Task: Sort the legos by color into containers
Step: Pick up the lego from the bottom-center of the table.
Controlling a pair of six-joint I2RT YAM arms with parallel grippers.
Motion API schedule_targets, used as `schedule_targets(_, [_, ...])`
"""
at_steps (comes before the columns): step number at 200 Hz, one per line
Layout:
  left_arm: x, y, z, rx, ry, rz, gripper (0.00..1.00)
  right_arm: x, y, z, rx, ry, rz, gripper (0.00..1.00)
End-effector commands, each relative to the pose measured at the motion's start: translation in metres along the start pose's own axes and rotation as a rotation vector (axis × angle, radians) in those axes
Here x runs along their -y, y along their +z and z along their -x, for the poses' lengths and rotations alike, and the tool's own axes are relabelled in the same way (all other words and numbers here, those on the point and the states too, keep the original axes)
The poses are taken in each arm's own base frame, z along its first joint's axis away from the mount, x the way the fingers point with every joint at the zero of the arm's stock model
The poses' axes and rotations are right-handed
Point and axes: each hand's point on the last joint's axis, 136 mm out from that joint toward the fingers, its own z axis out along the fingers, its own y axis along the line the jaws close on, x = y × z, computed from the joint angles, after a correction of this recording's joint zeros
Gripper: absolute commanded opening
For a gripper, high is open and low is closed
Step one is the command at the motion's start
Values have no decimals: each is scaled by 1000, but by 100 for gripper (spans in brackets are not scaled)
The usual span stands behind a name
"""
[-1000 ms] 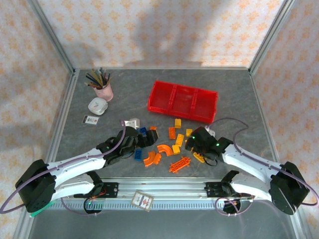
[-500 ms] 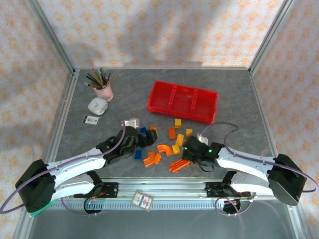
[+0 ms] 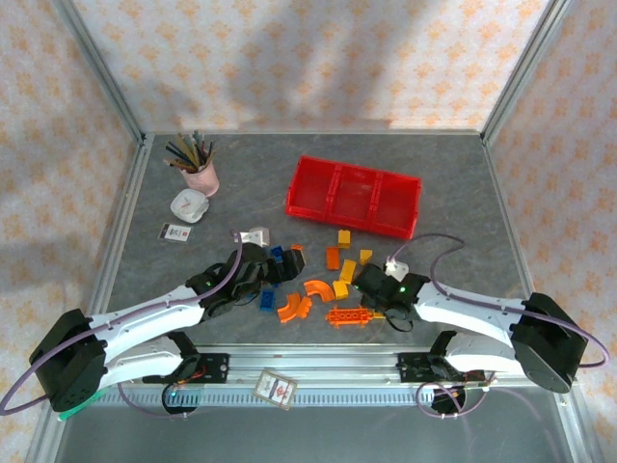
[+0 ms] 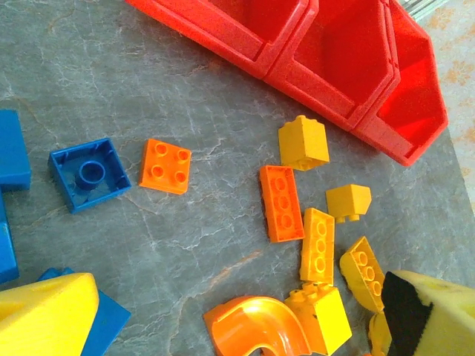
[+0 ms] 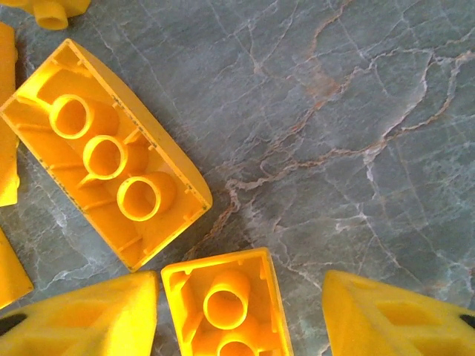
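Yellow brick (image 5: 226, 305) straddled by the right gripper (image 3: 369, 286)
Within the last second the arm was lowered among the legos (image 3: 316, 287) and the jaws half closed, the brick not yet pinched; the left gripper (image 3: 280, 272) is held open and empty; the red tray (image 3: 333, 214), well apart, lies unfilled.

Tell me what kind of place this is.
Probably a lab robot cell: a grey marbled tabletop fenced by aluminium frame posts and patterned backdrop panels, with two white robot arms bolted at its near edge.
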Motion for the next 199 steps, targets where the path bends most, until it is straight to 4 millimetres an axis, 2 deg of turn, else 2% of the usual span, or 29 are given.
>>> schedule_targets(1, [6,-4,7,17,14,4,99,4,0,9,35,10,-32,56])
schedule_targets(86, [7,-5,8,18,15,0,99,2,10,3,-1,-26,-22,40])
schedule_targets(108, [9,-5,9,21,14,-4,99,2,6,6,11,-30,-25,33])
schedule_targets(132, [10,-5,10,23,15,-9,99,-1,-1,12,28,-38,-22,30])
schedule_targets(161, [16,-11,19,52,23,-19,99,-13,-30,37,102,-41,16,28])
schedule_targets(199, [22,-26,49,140,63,7,99,-48,-67,83,228,-98,48,29])
